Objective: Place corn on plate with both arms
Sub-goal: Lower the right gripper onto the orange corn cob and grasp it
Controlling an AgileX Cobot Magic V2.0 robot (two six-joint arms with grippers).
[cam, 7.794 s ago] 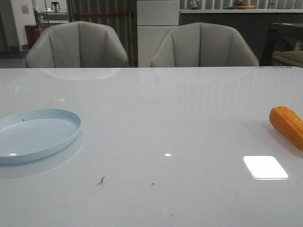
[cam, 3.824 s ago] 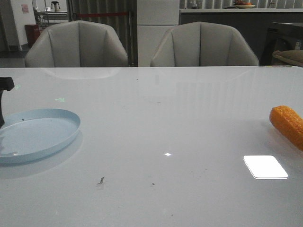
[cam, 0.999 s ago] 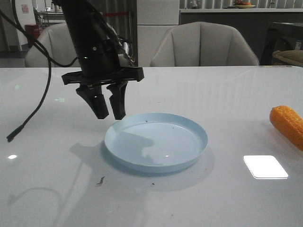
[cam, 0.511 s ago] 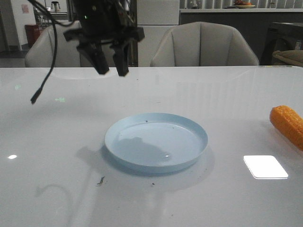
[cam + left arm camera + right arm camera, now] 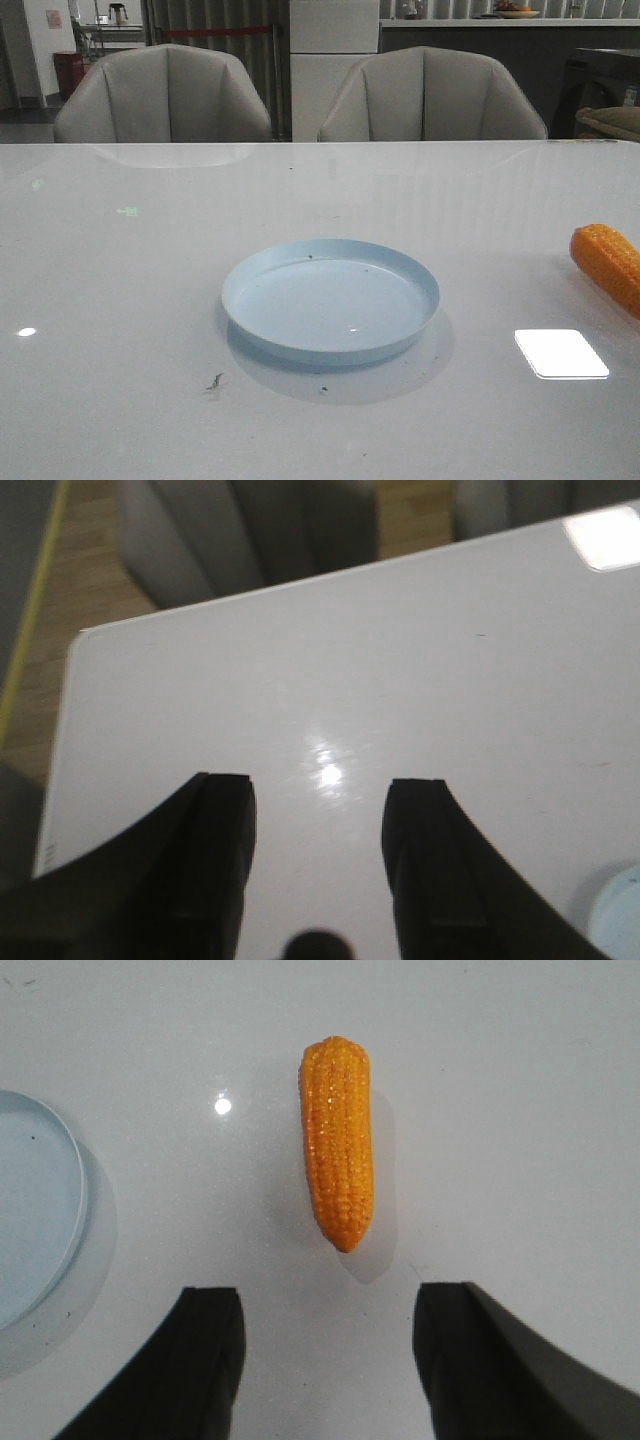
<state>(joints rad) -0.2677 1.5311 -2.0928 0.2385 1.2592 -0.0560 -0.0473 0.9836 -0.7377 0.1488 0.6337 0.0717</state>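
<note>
The pale blue plate (image 5: pixel 330 298) sits empty on the white table near the middle of the front view. The orange corn (image 5: pixel 608 264) lies on the table at the right edge, partly cut off. Neither arm shows in the front view. In the right wrist view, my right gripper (image 5: pixel 327 1300) is open and empty above the table, with the corn (image 5: pixel 338 1137) just ahead of its fingertips, tapered end toward them, and the plate's rim (image 5: pixel 72 1150) off to one side. My left gripper (image 5: pixel 320 790) is open and empty over bare table; a sliver of the plate (image 5: pixel 618 923) shows at the corner.
Two grey chairs (image 5: pixel 165 95) stand behind the table's far edge. A bright light reflection (image 5: pixel 560 353) lies on the table in front of the corn. The table's corner (image 5: pixel 85 640) shows in the left wrist view.
The plate has gone from the left edge to the table's middle. My left arm, open above the plate, rose and left the front view. The corn has not moved.
</note>
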